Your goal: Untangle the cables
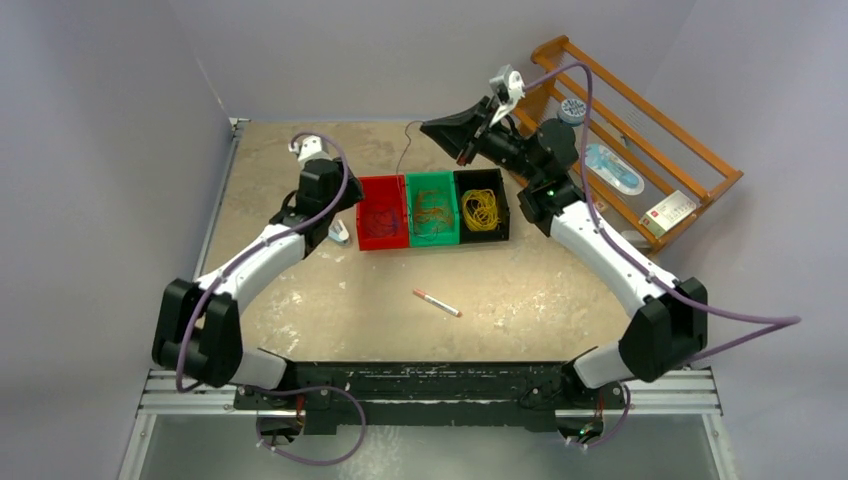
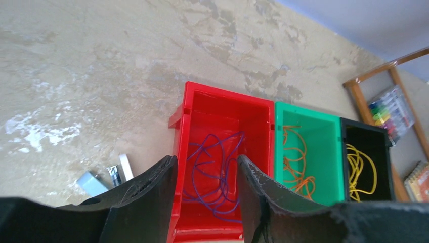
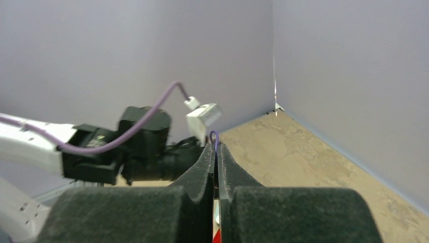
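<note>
Three bins stand in a row: red [image 1: 381,212], green [image 1: 432,208] and black [image 1: 481,205]. A dark purple cable [image 2: 217,167] lies looped in the red bin [image 2: 222,109], orange cables [image 2: 296,167] in the green bin, and yellow ones [image 2: 361,172] in the black bin. My left gripper [image 2: 205,164] hovers open over the red bin's near left wall with nothing between its fingers. High over the back of the table, my right gripper [image 3: 214,147] is shut on a thin purple cable loop [image 3: 214,135]. That strand [image 1: 403,150] hangs down toward the bins.
A red and white pen [image 1: 437,303] lies on the table in front of the bins. A small blue and white object [image 2: 96,182] sits left of the red bin. A wooden rack [image 1: 640,150] with boxes leans at the back right.
</note>
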Action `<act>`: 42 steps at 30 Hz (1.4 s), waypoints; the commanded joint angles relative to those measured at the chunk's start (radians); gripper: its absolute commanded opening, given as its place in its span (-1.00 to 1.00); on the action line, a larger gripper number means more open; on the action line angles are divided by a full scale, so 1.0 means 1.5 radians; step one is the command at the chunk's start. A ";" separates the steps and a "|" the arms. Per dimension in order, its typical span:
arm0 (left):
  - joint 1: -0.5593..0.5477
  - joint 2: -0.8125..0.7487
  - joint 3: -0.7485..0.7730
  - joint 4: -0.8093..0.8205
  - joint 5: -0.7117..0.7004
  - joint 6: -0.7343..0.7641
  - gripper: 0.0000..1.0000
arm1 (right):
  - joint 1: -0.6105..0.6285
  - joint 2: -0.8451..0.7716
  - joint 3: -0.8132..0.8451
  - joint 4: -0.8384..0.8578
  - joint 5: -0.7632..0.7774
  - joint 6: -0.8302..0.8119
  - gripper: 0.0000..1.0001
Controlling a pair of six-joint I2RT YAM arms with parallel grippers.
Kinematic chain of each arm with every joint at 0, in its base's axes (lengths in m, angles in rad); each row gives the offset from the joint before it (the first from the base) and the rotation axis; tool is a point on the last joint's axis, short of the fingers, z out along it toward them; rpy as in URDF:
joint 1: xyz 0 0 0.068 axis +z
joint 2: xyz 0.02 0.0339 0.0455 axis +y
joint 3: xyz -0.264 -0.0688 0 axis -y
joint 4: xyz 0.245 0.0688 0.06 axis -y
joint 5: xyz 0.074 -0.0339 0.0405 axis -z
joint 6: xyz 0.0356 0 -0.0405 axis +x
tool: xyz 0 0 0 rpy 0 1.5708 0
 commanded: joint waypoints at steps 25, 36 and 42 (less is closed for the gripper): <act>0.004 -0.341 -0.188 -0.048 -0.134 -0.047 -0.07 | 0.072 0.446 0.597 -0.056 -0.009 0.069 -1.00; 0.004 -0.381 -0.214 -0.047 -0.132 -0.045 -0.05 | 0.074 0.527 0.611 -0.117 0.009 0.030 -1.00; 0.004 -0.372 -0.209 -0.045 -0.125 -0.043 -0.05 | 0.073 0.440 0.450 -0.083 0.052 0.001 -1.00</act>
